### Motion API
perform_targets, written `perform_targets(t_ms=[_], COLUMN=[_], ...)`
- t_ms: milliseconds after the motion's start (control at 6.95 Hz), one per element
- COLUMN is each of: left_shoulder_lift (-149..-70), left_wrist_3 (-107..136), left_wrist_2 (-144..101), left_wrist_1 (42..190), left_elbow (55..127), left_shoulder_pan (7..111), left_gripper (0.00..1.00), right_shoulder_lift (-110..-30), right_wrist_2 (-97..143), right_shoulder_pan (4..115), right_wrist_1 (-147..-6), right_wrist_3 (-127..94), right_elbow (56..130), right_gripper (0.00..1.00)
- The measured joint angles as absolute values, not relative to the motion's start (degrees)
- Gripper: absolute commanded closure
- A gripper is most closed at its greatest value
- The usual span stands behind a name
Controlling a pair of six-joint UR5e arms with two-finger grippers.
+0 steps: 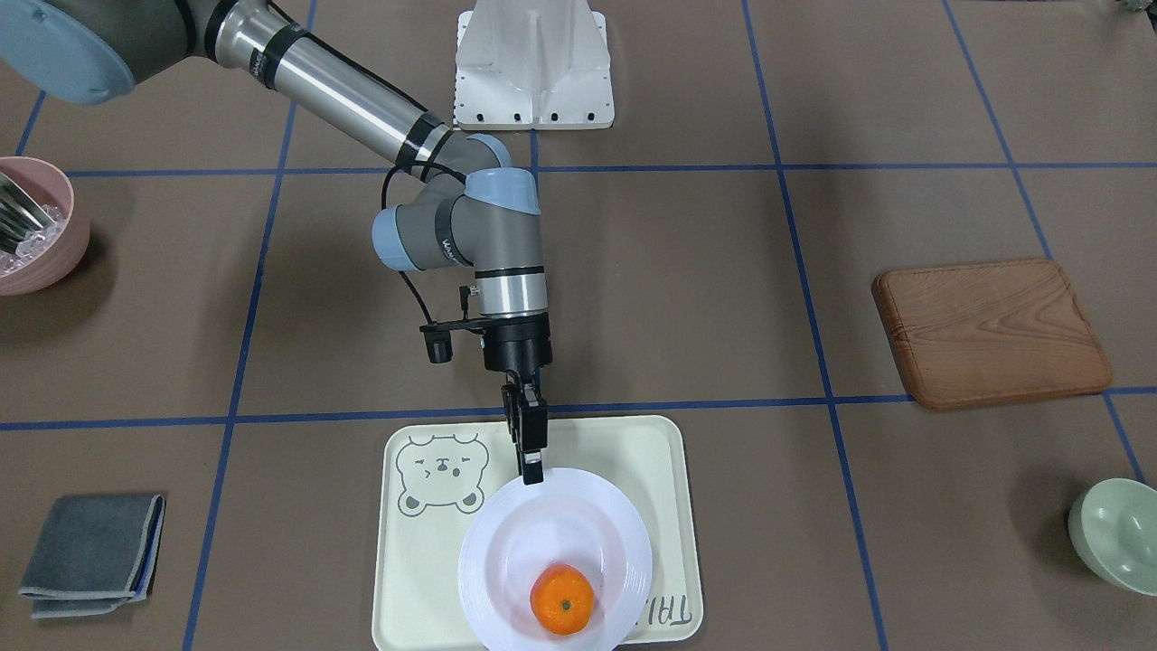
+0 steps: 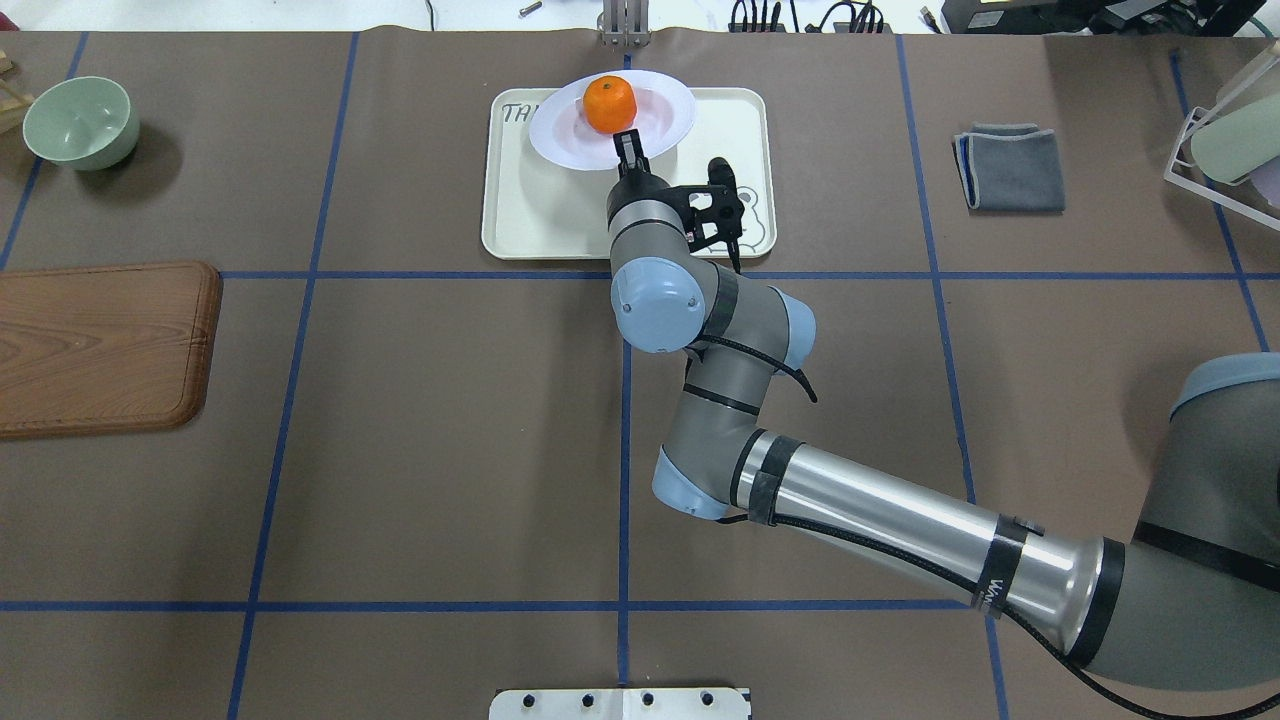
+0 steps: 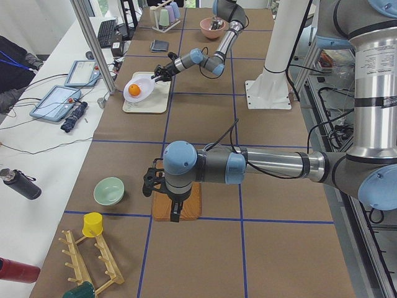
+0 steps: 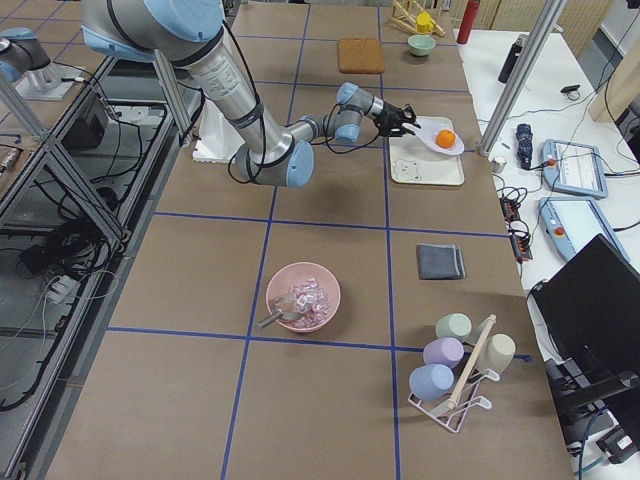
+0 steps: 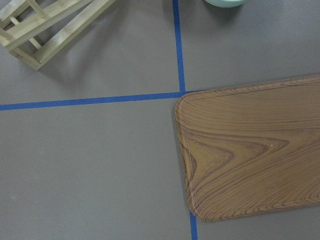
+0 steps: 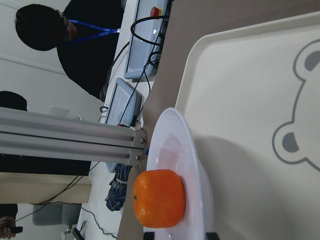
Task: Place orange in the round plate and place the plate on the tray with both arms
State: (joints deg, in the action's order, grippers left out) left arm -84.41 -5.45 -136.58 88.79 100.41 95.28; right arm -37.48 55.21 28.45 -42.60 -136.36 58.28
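The orange (image 1: 562,599) lies in the sunken centre of the white round plate (image 1: 506,561). My right gripper (image 1: 531,470) is opening around the plate's rim on the robot's side. The plate hangs tilted just over the cream bear tray (image 1: 633,461) and overhangs its far edge; the right wrist view shows the plate's (image 6: 175,145) shadow on the tray (image 6: 240,100) under it. From overhead, the orange (image 2: 610,104) sits just beyond the gripper (image 2: 628,143). My left gripper (image 3: 175,214) shows only in the exterior left view, above the wooden board (image 3: 192,211); I cannot tell whether it is open or shut.
A brown wooden board (image 1: 990,330) and a pale green bowl (image 1: 1116,533) lie on the robot's left side. A pink bowl (image 1: 36,244) and a folded grey cloth (image 1: 90,551) lie on its right. The white pedestal (image 1: 533,63) stands behind. A person (image 6: 85,45) sits beyond the table.
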Motion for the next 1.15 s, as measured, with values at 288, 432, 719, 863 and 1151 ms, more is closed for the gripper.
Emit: perform_targets(t_ms=[288,432,719,863,1151], left_shoulder_lift=[-84.5,-84.5,-84.6,-84.5,-84.3], left_wrist_3=[-5.4,-5.4,-5.3,-5.3,-5.3], left_wrist_2=[-136.6,-136.6,-136.5,-136.4,-136.2], left_wrist_1=[88.8,88.8,88.7,88.6,88.3], left_elbow=[100.5,100.4,100.4,100.3,100.2], left_shoulder_pan=[95.3,95.3,95.3,95.3,95.3], left_gripper=[0.01,0.01,0.01,0.01,0.01], right_shoulder_lift=[-40.9,-41.8,-44.1,-46.1,-49.9], right_wrist_2=[61.8,67.0,81.7,89.5,103.8], right_shoulder_pan=[28.6,29.4,33.9,37.8,48.1], right_wrist_1=[-48.4,-54.2,-66.0,-72.0,-84.7], right_wrist_3=[-123.3,-115.7,-96.0,-84.7,-61.8], right_elbow=[67.3,71.3,78.2,81.8,88.6], right_gripper=[0.00,0.00,0.00,0.00,0.00])
